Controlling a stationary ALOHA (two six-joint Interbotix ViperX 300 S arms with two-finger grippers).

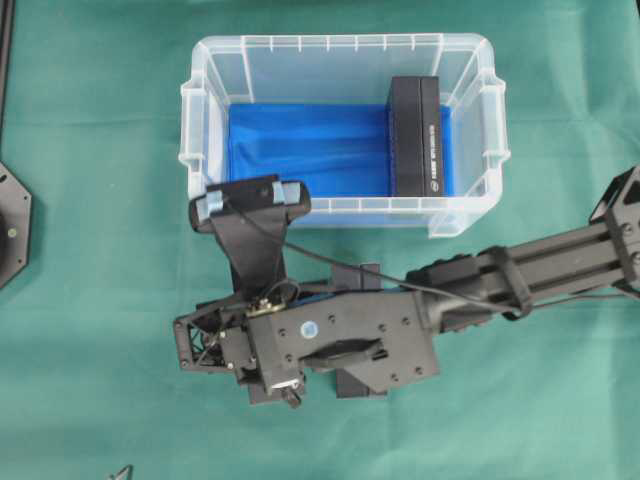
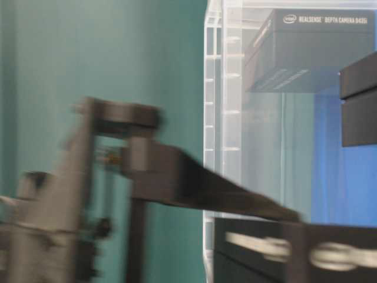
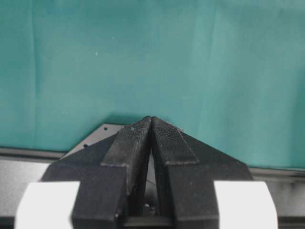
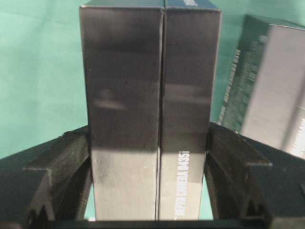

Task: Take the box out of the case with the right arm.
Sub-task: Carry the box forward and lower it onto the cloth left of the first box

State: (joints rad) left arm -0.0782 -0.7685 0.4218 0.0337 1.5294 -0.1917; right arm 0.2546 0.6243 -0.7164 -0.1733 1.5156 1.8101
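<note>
The right gripper (image 4: 150, 191) is clamping a black box (image 4: 150, 109) between its fingers (image 4: 228, 167) over the green cloth (image 1: 90, 350), in front of the clear case (image 1: 340, 60), beside another box (image 4: 271, 86). A further box (image 1: 415, 135) is lying inside the case. The left gripper (image 3: 151, 126) is sitting fully closed.

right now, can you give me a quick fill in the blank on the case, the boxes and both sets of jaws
1. The case has a ___ floor.
2. In the overhead view, the black box inside it lies along its ___ wall.
3. The left arm's jaws are ___, with nothing between them.
4. The right arm has a second black box between its jaws, outside the case, over the cloth, which is ___.

Missing words: blue; right; shut; green
</note>
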